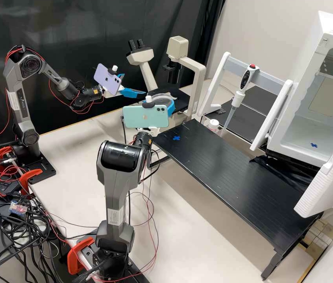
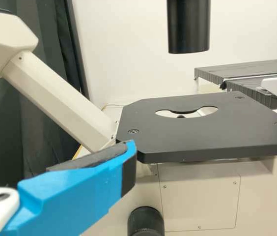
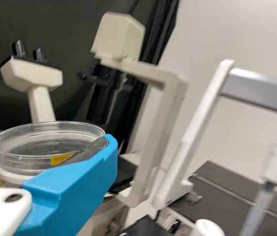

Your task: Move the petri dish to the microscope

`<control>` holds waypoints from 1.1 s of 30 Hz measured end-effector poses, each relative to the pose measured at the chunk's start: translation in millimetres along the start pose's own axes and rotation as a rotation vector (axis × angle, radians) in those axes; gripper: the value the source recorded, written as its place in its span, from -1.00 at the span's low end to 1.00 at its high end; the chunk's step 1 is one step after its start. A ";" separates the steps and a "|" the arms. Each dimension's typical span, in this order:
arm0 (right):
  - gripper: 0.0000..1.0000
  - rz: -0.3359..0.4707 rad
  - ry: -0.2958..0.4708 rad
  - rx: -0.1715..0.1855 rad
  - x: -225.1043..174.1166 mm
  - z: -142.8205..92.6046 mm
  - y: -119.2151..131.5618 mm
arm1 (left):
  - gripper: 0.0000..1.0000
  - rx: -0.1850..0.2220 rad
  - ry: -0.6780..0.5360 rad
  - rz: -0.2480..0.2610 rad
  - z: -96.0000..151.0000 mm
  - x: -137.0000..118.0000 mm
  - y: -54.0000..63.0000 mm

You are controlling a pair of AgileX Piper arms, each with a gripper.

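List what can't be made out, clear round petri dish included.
Yellow label on the petri dish: right wrist view, partly behind the blue finger.
Tip of the white pipette: high view, behind the black slatted platform.
Black cylinder, upper end: left wrist view, cut by top edge.

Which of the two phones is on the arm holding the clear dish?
The mint-green phone, mounted behind the right gripper, which holds the petri dish; the other phone, on the left arm, is lilac.
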 end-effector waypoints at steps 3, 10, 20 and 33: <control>-1.00 -0.033 -0.027 0.004 18.7 1.1 -8.7 | 1.00 0.000 0.000 0.000 0.0 0.0 0.0; -1.00 -0.081 -0.084 0.025 56.9 7.5 -14.3 | 1.00 0.000 0.000 0.000 0.0 0.0 0.0; -1.00 -0.095 -0.116 0.056 99.1 8.9 -7.8 | 1.00 0.000 0.000 0.000 0.0 0.0 0.0; -1.00 -0.178 -0.174 0.086 147.8 10.8 -18.3 | 1.00 0.000 0.000 0.000 0.0 0.0 0.0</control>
